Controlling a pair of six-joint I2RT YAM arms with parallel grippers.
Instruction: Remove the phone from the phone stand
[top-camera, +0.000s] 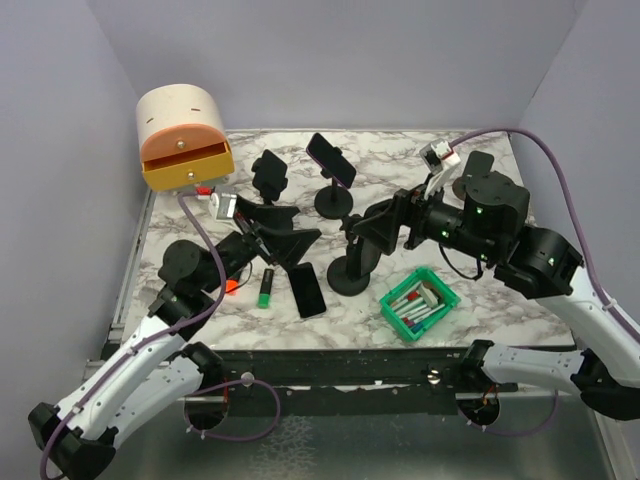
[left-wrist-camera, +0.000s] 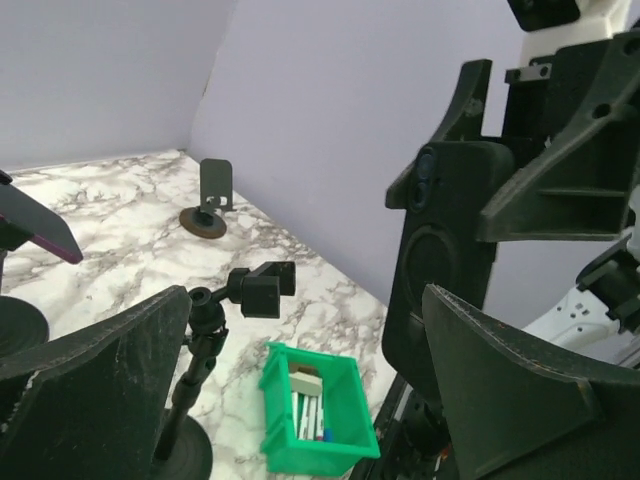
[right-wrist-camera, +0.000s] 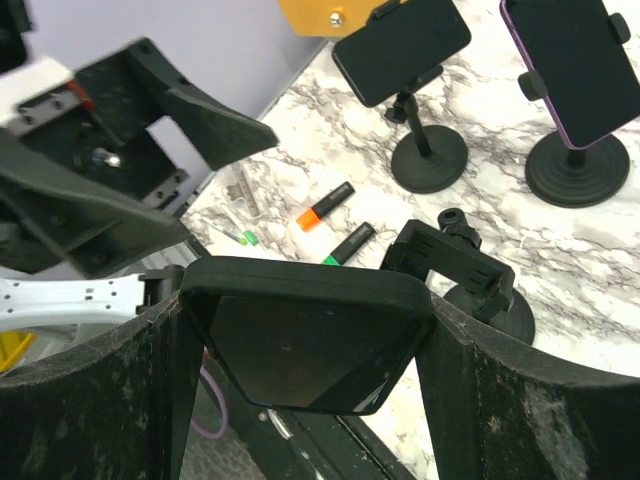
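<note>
- Phone (right-wrist-camera: 300, 345) is sitting pinched across its width between the fingers of the right end effector (top-camera: 365, 228), clear of the empty phone stand (top-camera: 351, 270) close by.
- Left end effector (top-camera: 285, 228) is hanging wide open facing it, gripping nothing, probably about to take the phone from the right arm.
- Removal is looking basically done. The next move is probably passing the phone to the left end effector.

Plain lavender walls (top-camera: 350, 60) enclose a white marble-patterned table (top-camera: 400, 165) under soft, even light.
</note>
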